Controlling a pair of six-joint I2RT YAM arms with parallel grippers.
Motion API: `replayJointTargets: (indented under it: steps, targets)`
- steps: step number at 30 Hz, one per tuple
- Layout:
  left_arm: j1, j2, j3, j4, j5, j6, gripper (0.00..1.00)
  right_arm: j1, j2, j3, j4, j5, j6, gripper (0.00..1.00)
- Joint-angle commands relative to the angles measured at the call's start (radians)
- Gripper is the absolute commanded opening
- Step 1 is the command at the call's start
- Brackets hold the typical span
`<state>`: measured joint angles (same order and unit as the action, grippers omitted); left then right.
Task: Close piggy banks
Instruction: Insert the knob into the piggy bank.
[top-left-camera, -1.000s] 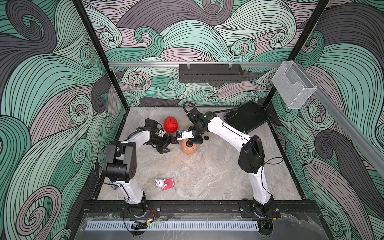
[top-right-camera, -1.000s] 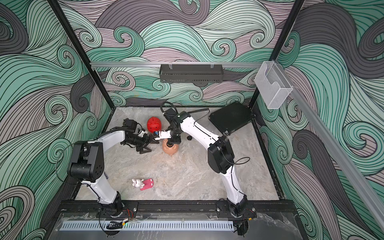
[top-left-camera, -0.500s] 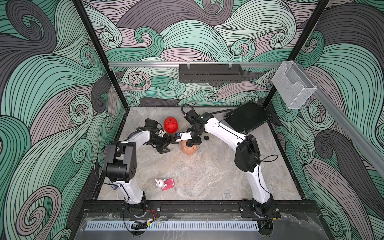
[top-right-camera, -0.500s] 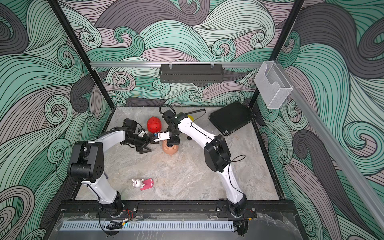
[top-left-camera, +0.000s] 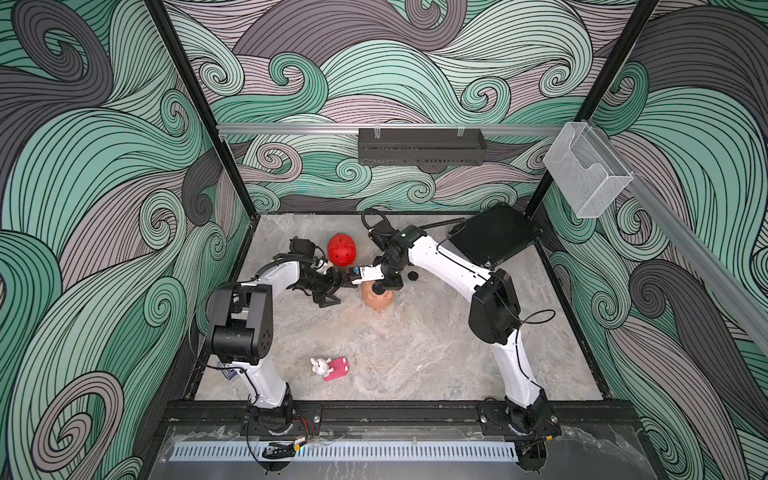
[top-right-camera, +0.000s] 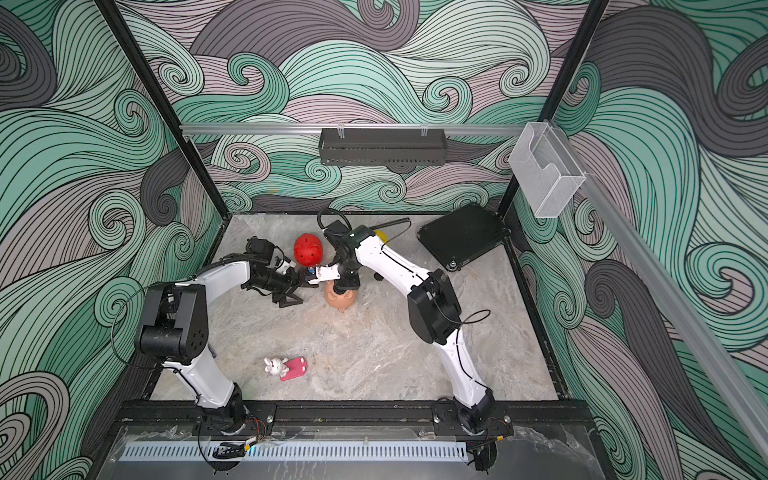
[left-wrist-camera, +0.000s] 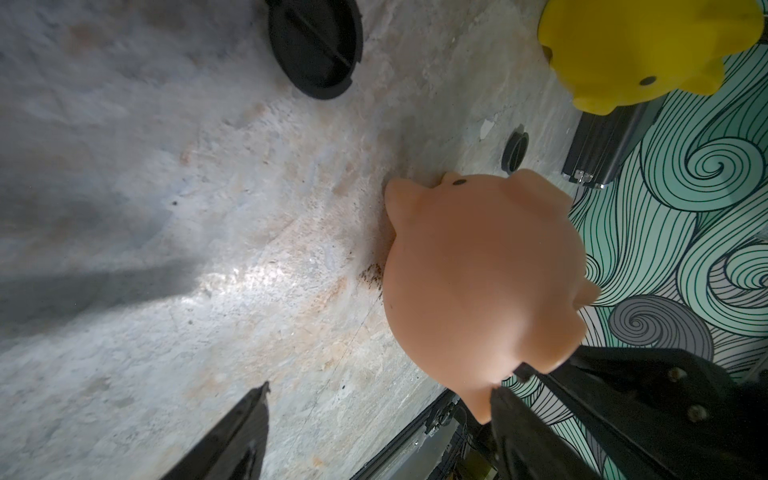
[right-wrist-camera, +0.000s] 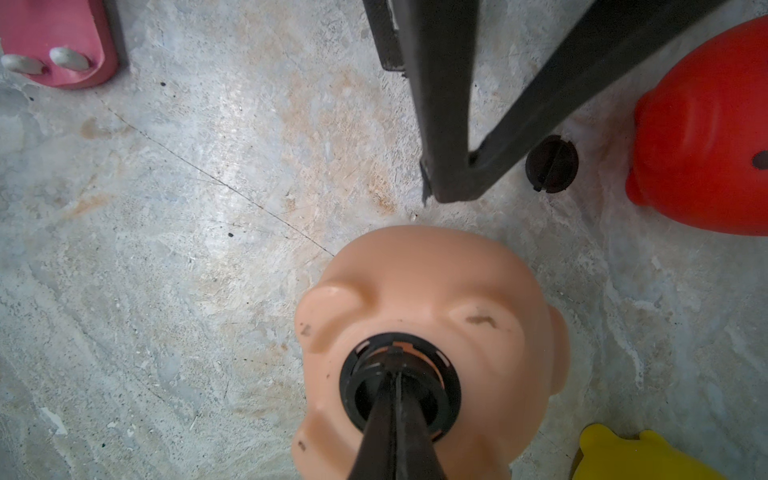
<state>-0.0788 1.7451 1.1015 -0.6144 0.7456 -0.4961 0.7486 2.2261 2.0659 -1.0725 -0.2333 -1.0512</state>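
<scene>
Peach pig (top-left-camera: 377, 297): centre of the scene, belly up, the one I'm working on.
Right gripper (right-wrist-camera: 395, 361): pressed together on the black plug (right-wrist-camera: 451, 388), which sits in the peach belly hole.
Plug seat: a sliver of peach shows inside its rim, so I judge it's in but not locked. I can't tell for sure.
Left gripper (top-left-camera: 333, 291): spread wide, holding nothing, just left of the peach pig. I can't tell whether a finger touches it.
Red pig (top-left-camera: 341, 249): far-left of the peach one, slot up, belly hidden, with a loose plug (right-wrist-camera: 551, 163) near it.
Yellow pig (top-right-camera: 381, 235): far side, behind my right arm. A second loose plug (top-left-camera: 412, 275) lies right of the peach pig.
Score: I reckon one nearly closed, two left.
</scene>
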Motion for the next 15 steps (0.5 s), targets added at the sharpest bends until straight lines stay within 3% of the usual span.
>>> replayJointTargets:
  steps: [1,15]
  targets:
    - [-0.001,0.016,0.015,-0.012,0.016,0.019,0.83,0.001,-0.001,-0.012,-0.014,0.008,-0.016,0.0]
    - [-0.001,0.025,0.02,-0.012,0.018,0.024,0.83,0.0,0.008,-0.037,-0.014,0.009,-0.033,0.0]
